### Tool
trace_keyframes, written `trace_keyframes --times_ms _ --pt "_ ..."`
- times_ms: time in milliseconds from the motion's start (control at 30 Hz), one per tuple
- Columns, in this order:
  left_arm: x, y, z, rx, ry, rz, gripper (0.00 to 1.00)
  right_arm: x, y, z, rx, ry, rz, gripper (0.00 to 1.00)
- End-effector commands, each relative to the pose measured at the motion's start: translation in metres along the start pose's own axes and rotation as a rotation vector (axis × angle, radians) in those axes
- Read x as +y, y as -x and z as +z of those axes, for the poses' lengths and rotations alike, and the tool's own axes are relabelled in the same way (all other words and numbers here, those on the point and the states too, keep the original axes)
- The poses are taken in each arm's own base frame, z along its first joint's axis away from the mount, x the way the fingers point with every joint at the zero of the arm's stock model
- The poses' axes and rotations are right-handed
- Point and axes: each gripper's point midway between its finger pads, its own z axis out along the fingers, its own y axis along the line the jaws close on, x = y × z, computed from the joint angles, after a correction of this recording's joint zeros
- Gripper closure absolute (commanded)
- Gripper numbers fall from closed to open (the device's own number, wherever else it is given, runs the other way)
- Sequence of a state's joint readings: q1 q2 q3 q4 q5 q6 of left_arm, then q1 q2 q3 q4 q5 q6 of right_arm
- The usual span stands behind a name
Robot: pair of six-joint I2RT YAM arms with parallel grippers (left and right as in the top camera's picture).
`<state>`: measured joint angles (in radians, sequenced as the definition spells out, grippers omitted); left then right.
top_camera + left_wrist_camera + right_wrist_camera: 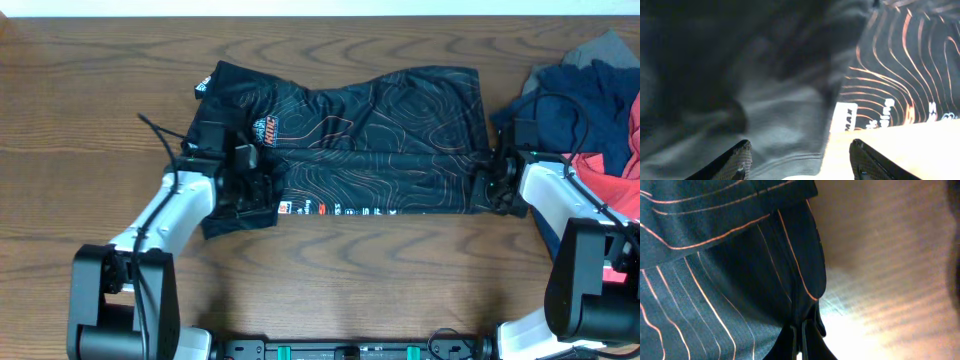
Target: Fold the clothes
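Note:
The black jersey (380, 130) with thin orange contour lines lies spread across the middle of the table, with white logos along its near edge. My left gripper (256, 195) is open over the jersey's near-left corner. In the left wrist view (800, 162) its fingers straddle the hem of the black fabric (765, 100), and the lettering is to the right. My right gripper (493, 188) is at the jersey's right edge. In the right wrist view (802, 342) it is shut on a pinched fold of the jersey (715, 280).
A pile of other clothes sits at the far right: navy (590, 95), coral-red (612, 180) and grey (603, 48). Bare wooden table (90, 90) surrounds the jersey. The arm bases stand at the near edge.

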<state>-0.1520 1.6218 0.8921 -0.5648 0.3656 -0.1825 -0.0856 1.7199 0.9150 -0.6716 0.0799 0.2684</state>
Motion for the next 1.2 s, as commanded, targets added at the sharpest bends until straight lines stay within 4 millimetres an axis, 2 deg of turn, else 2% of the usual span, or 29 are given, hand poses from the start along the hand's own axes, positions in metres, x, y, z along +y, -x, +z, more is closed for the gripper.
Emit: trace_keyframes --times_ms 0,67,133,200,367,700,767,800,833,867,1000,1067,1167 --pt "-0.008 -0.006 0.003 0.01 0.013 0.052 0.36 -0.012 -0.022 0.01 0.068 -0.073 0.007 0.98" --pt "-0.008 -0.008 0.004 0.01 0.036 0.07 0.36 -0.013 -0.023 0.01 0.073 -0.075 0.006 0.94" --pt "-0.006 -0.009 0.006 0.008 0.067 0.082 0.36 -0.013 -0.023 0.01 0.073 -0.074 0.006 0.78" --pt "-0.005 -0.011 0.007 0.011 0.084 0.09 0.37 -0.013 -0.023 0.01 0.073 -0.074 0.006 0.73" --pt "-0.002 -0.022 0.015 0.055 0.092 0.081 0.54 -0.012 -0.023 0.01 0.073 -0.074 0.006 0.73" --pt "-0.005 -0.043 0.028 0.104 0.099 0.116 0.57 -0.012 -0.023 0.01 0.073 -0.074 0.006 0.74" --pt "-0.004 -0.043 0.029 0.099 0.097 0.117 0.68 -0.013 -0.023 0.01 0.073 -0.074 0.006 0.75" --pt "-0.005 -0.042 0.03 0.095 0.096 0.119 0.8 -0.013 -0.023 0.01 0.073 -0.074 0.006 0.75" --pt "-0.004 -0.04 0.03 0.086 0.099 0.121 0.91 -0.013 -0.023 0.01 0.073 -0.074 0.006 0.75" --pt "-0.004 -0.037 0.03 0.074 0.102 0.124 0.94 -0.012 -0.023 0.01 0.073 -0.074 0.006 0.75" --pt "-0.016 -0.007 0.019 -0.019 0.075 0.137 0.94 -0.013 -0.023 0.01 0.074 -0.075 0.005 0.75" --pt "-0.031 0.018 0.002 -0.092 0.035 0.148 0.94 -0.013 -0.024 0.01 0.076 -0.075 0.005 0.75" --pt "-0.064 0.06 -0.031 -0.227 -0.069 0.163 0.94 -0.013 -0.023 0.01 0.074 -0.074 0.005 0.75"
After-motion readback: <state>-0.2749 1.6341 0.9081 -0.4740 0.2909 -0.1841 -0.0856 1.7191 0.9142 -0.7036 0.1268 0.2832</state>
